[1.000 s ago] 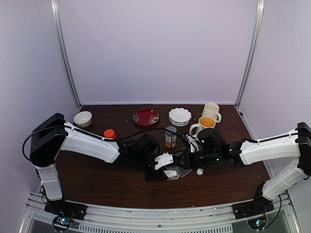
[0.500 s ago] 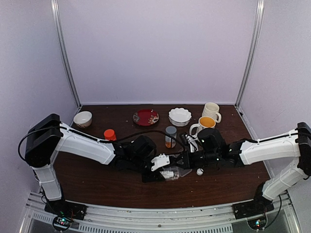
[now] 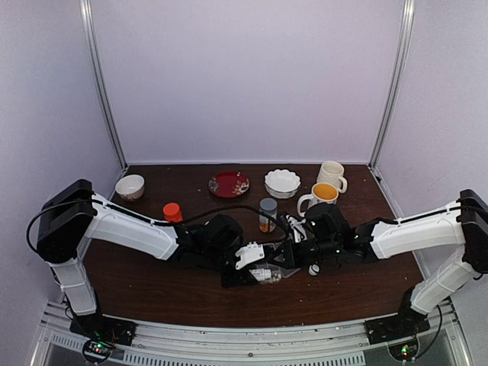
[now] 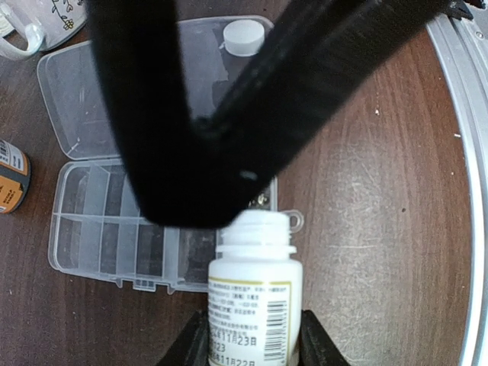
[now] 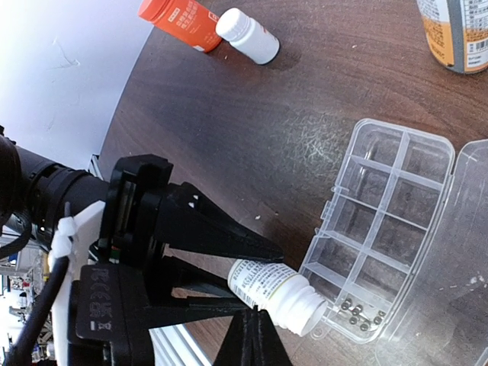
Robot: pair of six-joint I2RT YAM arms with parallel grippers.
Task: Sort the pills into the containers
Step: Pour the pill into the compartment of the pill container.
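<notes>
My left gripper [image 4: 255,339] is shut on a white uncapped bottle [image 4: 255,290], tilted with its mouth at the near corner of the clear organizer box [image 5: 381,221]. Several small greyish pills [image 5: 358,313] lie in that corner compartment. The box's other containers look empty, and its lid [image 5: 473,229] lies open flat. My right gripper [image 5: 255,314] is shut, with its tip in the air above the bottle [image 5: 278,293]. In the top view both grippers, left [image 3: 255,267] and right [image 3: 286,255], meet mid-table.
A loose white cap [image 3: 313,269] lies right of the box. Behind stand an amber pill bottle [image 3: 268,215], an orange-capped bottle [image 3: 172,210], a small white bottle [image 5: 248,34], a red plate [image 3: 229,184], a white bowl [image 3: 282,183], two mugs [image 3: 324,194] and a small bowl [image 3: 130,187].
Both grippers and the bottle have drifted slightly left and toward the near edge. Neither grip has changed.
</notes>
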